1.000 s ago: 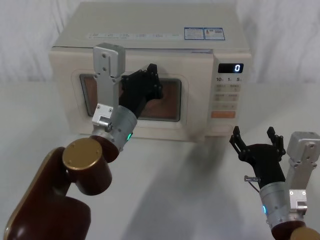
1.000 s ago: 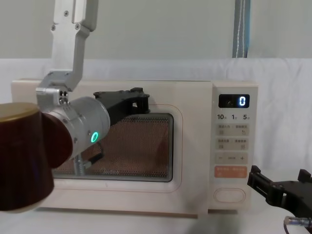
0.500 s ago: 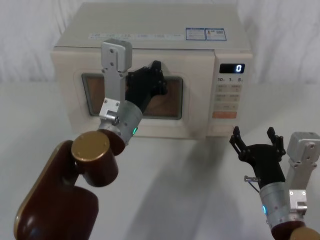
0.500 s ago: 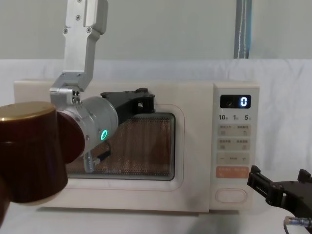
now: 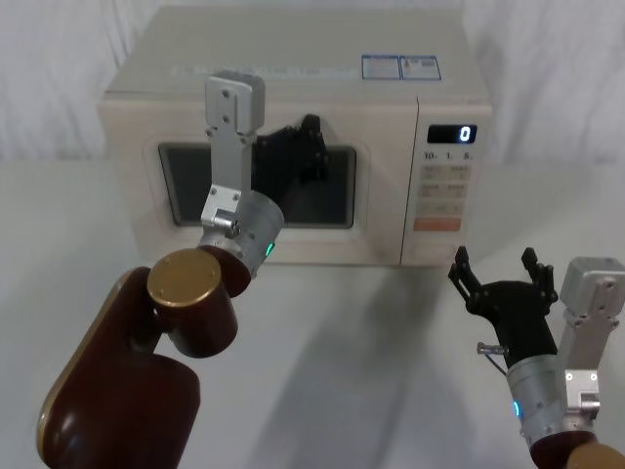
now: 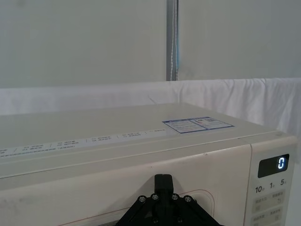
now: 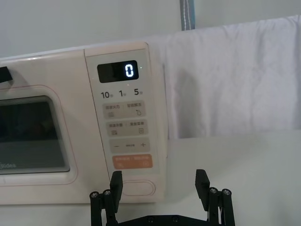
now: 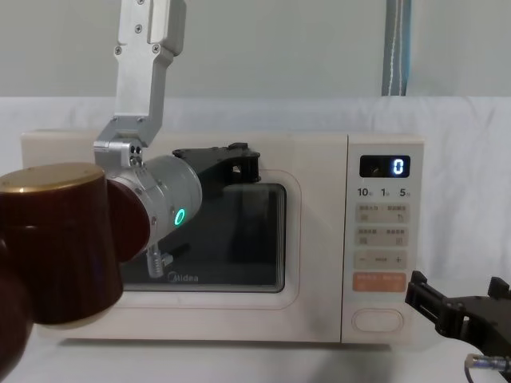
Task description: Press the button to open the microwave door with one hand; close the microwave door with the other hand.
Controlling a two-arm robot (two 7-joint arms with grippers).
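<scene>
Now your broad cream microwave door with its dark window (image 5: 264,186) looks flush with the oven front, so I judge closing nearly done; next, ease the black left gripper (image 5: 303,147), pressed against the door's upper edge, finger state unclear, straight back. Your black right gripper (image 5: 500,278) waits low, prongs apart. Its wrist view shows the cream pill-shaped button (image 7: 139,188) below the orange key.

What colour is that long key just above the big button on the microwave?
The key is orange, clearest in the right wrist view, directly above the cream button.
</scene>
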